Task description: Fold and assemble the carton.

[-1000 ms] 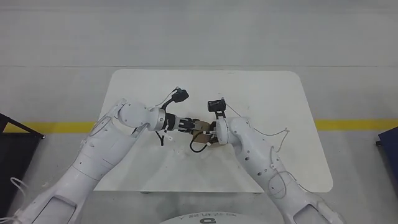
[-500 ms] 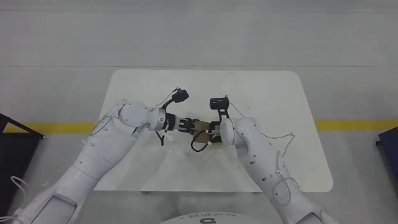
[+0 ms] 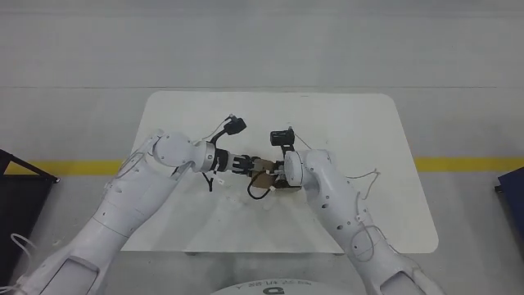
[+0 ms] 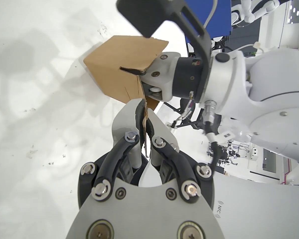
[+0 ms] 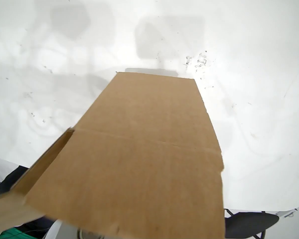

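**Desk:** What have you got closest in?

**Me:** On my left wrist camera, the left gripper (image 4: 144, 118) is pinched together on a thin cardboard edge of the carton (image 4: 117, 73), with the board sandwiched between its pads. I read that as a firm hold.

**Desk:** And the carton itself?

**Me:** It sits just past that pinch, a brown shape partly opened out between my two arms and near the middle of the table (image 3: 352, 123). It looks to be raised a little off the surface, but I can't be sure. There's a slit at the corner facing me.

**Desk:** And the right side?

**Me:** The right gripper (image 4: 159, 75) is pressed up against the carton's far side. I cannot tell whether it is clamped or loose, because the cardboard covers it. From its own camera I see a broad panel with one crease running across it.

**Desk:** Which step, then?

**Me:** Mid-fold, I'd say. The walls are being squared and no flap is closed yet. Next I'd keep the left pinch steady as an anchor and bend the panel along that crease with the right arm. I'd go slowly, so the slit corner doesn't tear.
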Robot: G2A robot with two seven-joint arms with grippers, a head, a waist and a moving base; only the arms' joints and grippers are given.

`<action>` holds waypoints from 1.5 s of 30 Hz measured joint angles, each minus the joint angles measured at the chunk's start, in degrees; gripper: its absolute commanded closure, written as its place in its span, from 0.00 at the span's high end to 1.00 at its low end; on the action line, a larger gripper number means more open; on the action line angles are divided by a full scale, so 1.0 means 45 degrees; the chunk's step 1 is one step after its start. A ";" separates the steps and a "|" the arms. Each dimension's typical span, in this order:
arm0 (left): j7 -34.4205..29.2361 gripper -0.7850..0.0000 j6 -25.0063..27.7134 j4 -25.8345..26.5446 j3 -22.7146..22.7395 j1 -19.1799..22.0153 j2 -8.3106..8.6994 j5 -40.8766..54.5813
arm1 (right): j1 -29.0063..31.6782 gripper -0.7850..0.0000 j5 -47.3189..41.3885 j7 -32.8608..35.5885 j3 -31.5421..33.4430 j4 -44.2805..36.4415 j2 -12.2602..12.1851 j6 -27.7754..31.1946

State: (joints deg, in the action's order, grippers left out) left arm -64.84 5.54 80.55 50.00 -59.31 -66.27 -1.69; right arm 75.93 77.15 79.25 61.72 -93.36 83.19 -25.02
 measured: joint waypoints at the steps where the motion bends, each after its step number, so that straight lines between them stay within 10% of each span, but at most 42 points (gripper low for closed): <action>1: 0.0063 0.00 -0.0045 0.0025 -0.0047 0.0009 -0.0014 -0.0004 | 0.0162 0.00 0.0177 -0.0148 0.0074 -0.0259 -0.0008 -0.0146; 13: 0.0152 0.00 0.0024 -0.0205 -0.0127 0.0153 -0.0020 0.0005 | -0.0293 0.00 0.1227 0.0378 -0.0232 0.1743 0.0439 0.0377; 24: 0.0001 0.00 -0.0052 0.0056 -0.0021 -0.0051 0.0089 -0.0031 | 0.0826 0.00 -0.0568 0.0291 0.0949 -0.1259 0.0342 0.1292; 45: 0.0056 0.00 -0.1129 0.0432 0.0389 -0.0070 0.0263 -0.0146 | 0.4102 0.00 -1.0453 -0.0629 0.5797 -0.3636 -0.0576 0.8667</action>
State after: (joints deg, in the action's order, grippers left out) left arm -64.59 0.46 82.50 51.75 -59.63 -65.09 -2.34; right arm 94.39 30.11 76.41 87.81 -109.72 80.60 13.98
